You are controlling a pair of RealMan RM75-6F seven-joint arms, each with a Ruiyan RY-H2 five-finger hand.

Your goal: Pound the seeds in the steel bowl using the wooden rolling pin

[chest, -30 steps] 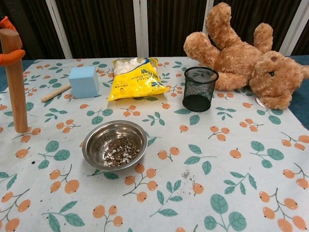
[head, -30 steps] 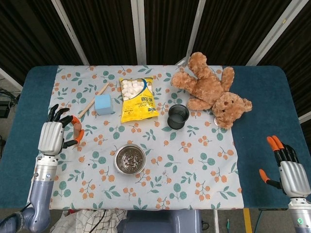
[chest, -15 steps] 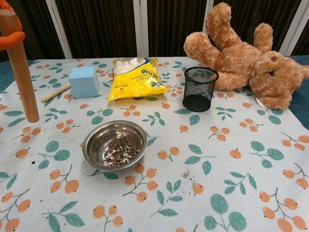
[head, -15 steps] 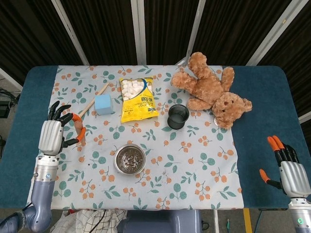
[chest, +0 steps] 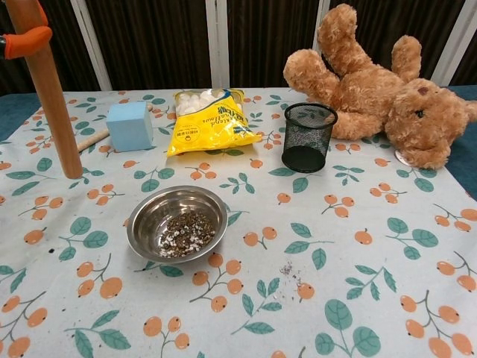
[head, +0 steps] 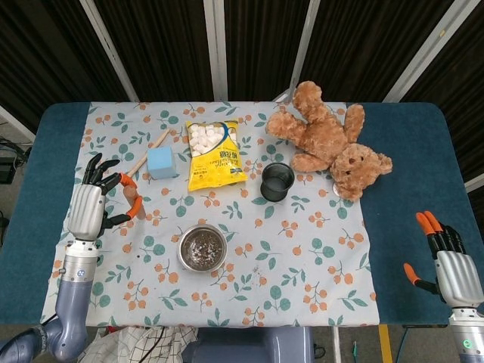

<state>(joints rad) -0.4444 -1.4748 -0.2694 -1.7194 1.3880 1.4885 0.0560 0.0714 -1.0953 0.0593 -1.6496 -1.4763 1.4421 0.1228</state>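
Note:
The steel bowl [head: 202,247] [chest: 177,223] with dark seeds in it sits on the patterned cloth, near the front centre. My left hand [head: 97,201] grips the wooden rolling pin [chest: 54,92] [head: 133,201] upright, left of the bowl and above the cloth; the chest view shows an orange fingertip [chest: 25,41] wrapped round the pin near its top. My right hand [head: 448,261] hovers over the blue table edge at the far right, fingers apart, holding nothing.
A black mesh cup [head: 277,181] [chest: 307,136], a yellow marshmallow bag [head: 215,153], a blue block [head: 161,162] with a thin wooden stick [head: 145,156] beside it, and a brown teddy bear [head: 329,140] lie behind the bowl. A few spilled seeds [chest: 292,273] dot the cloth.
My left hand has carried the rolling pin up off the cloth and to the right, closer to the bowl. The right hand has not moved.

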